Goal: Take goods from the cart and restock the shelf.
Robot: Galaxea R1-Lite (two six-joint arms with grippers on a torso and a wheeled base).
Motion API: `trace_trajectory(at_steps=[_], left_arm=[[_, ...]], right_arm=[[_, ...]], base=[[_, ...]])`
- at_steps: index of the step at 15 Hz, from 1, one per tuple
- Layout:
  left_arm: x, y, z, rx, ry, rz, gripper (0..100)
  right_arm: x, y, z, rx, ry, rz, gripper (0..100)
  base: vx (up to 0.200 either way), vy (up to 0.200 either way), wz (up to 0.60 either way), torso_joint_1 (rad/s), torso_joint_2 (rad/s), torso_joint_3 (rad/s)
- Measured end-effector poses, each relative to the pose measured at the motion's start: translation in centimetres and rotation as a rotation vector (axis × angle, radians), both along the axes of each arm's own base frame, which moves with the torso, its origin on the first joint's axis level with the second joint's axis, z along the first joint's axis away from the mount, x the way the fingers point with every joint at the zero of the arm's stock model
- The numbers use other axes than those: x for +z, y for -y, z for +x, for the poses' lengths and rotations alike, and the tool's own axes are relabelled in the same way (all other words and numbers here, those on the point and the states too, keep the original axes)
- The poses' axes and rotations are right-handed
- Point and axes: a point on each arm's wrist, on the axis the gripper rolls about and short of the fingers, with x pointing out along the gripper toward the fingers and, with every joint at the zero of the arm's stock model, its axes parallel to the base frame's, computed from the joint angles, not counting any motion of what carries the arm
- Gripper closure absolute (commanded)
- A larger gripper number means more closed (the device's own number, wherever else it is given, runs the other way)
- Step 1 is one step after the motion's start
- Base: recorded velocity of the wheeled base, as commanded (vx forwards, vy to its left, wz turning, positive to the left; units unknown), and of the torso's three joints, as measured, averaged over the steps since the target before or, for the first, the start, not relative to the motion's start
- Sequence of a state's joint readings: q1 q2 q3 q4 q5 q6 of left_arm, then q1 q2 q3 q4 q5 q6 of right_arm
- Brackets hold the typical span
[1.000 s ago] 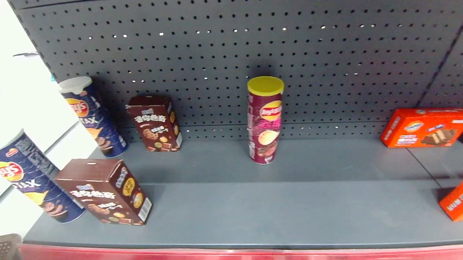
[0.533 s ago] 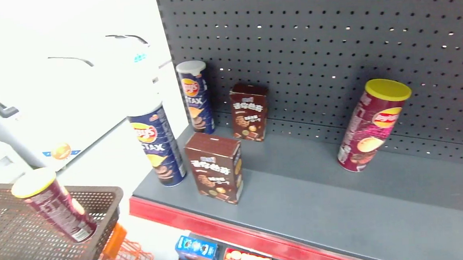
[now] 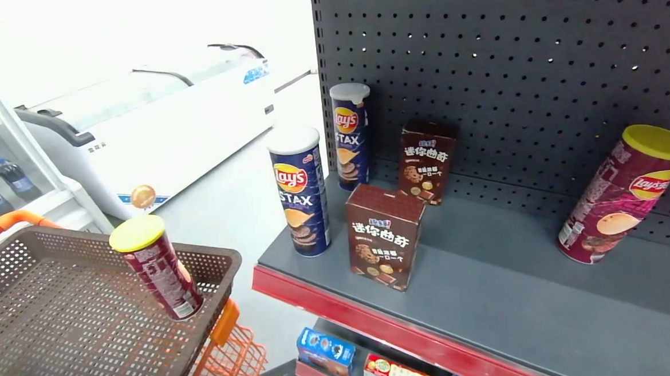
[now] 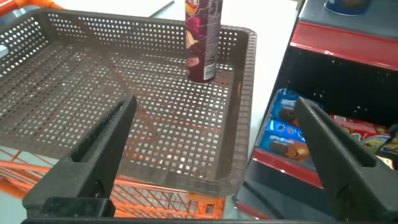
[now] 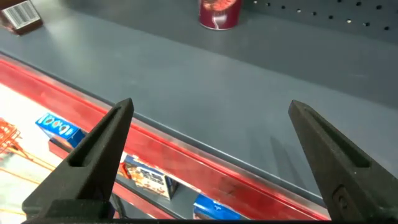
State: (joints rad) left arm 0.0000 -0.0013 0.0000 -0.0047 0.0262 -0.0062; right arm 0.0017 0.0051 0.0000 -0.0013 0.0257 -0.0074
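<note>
- Left gripper (image 4: 214,104): jaws spread wide and empty, over the brown mesh cart basket (image 4: 74,81).
- A yellow-lidded maroon chip can (image 4: 203,43) stands in the basket's shelf-side corner.
- Right gripper (image 5: 211,107): wide open, empty, above the grey shelf (image 5: 249,81) front.
- Head view: another maroon can (image 3: 622,196) stands by the pegboard (image 3: 506,58).

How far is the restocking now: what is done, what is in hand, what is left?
Looks done: the shelf holds a yellow-lidded can, two blue cans and two brown boxes. In hand: nothing; the left gripper is open by the basket, the right gripper open before the shelf. Left: the second yellow-lidded can stands in the basket, not yet picked.
</note>
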Motion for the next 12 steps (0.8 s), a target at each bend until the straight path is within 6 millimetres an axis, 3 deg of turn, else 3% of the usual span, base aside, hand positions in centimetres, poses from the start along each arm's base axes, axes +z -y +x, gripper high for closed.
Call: trace_trajectory(at_steps=[3, 7, 12], left_arm=[[0.4, -0.1, -0.1, 0.027, 0.008, 0.000, 0], [3.6, -0.2, 0.5, 0.048, -0.066, 0.004, 0], [7.7, -0.1, 5.6, 0.037, -0.235, -0.013, 0]], right_arm=[[0.0, 0.0, 0.0, 0.000, 0.000, 0.000, 0], [0.0, 0.0, 0.0, 0.000, 0.000, 0.000, 0], [0.0, 0.0, 0.0, 0.000, 0.000, 0.000, 0]], base=[[0.000, 0.000, 0.00, 0.000, 0.00, 0.000], [0.000, 0.000, 0.00, 0.000, 0.00, 0.000], [0.000, 0.000, 0.00, 0.000, 0.00, 0.000]])
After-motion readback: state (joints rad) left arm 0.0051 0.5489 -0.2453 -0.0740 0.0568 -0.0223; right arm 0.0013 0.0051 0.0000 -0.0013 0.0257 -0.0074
